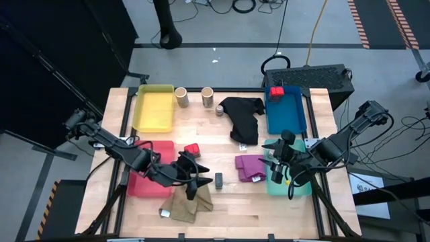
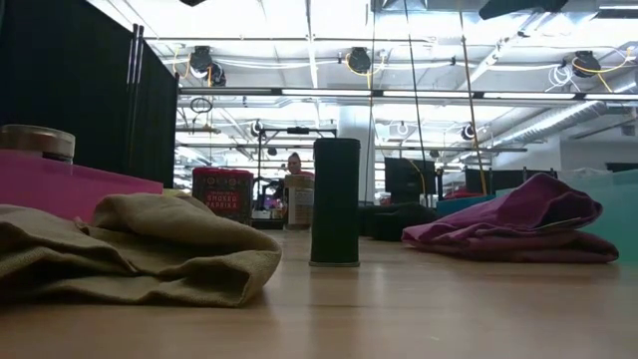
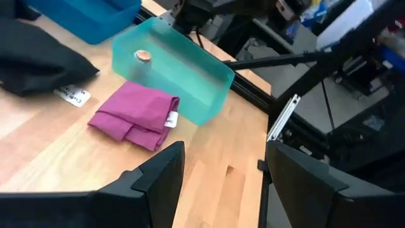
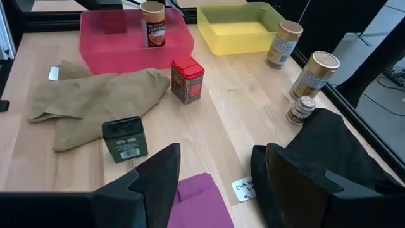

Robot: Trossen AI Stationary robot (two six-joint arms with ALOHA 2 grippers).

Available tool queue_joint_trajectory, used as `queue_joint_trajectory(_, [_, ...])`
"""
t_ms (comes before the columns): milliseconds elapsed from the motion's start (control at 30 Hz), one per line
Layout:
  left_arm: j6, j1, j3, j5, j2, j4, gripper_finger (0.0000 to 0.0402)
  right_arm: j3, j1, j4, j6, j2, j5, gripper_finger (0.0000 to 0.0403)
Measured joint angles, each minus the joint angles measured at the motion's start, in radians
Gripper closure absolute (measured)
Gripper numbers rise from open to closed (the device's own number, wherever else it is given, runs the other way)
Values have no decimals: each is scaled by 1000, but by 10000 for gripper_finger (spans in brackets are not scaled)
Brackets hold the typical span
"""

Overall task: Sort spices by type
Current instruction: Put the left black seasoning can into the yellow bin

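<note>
The left gripper (image 1: 196, 180) hangs over the khaki cloth (image 1: 188, 204), fingers apart and empty. The right gripper (image 1: 281, 163) hovers above the teal tray (image 1: 304, 187), also spread and holding nothing. A dark green tin (image 4: 125, 139) stands between the khaki cloth and the purple cloth (image 1: 250, 167). A red tin (image 4: 187, 78) sits beside the red tray (image 4: 95, 44); 2 tan cylinders (image 1: 182, 97) stand by the yellow tray (image 1: 154, 107).

Two tan cylinders (image 1: 182, 97) (image 1: 207, 97) stand upright at upper centre, a tiny grey jar (image 1: 220, 109) beside them. A red box (image 1: 192, 149) and dark green tin (image 1: 219, 179) stand mid-frame; another red box (image 1: 275, 91) sits upper right.
</note>
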Motion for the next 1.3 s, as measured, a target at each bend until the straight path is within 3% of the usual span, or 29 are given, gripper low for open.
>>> queue_joint_trajectory(267, [-85, 5, 77, -10, 27, -125, 171, 0, -2, -20, -17, -16, 4, 188])
queue_joint_trajectory(700, [-183, 20, 492, 39, 261, -574, 171, 0, -2, -161, 98, -42, 8, 188])
queue_joint_trajectory(933, [-319, 42, 515, 85, 264, -574, 171, 0, 1, -218, 152, -41, -12, 188])
queue_joint_trajectory(1300, [-248, 49, 514, 92, 293, -572, 171, 0, 23, -241, 180, -41, -50, 188])
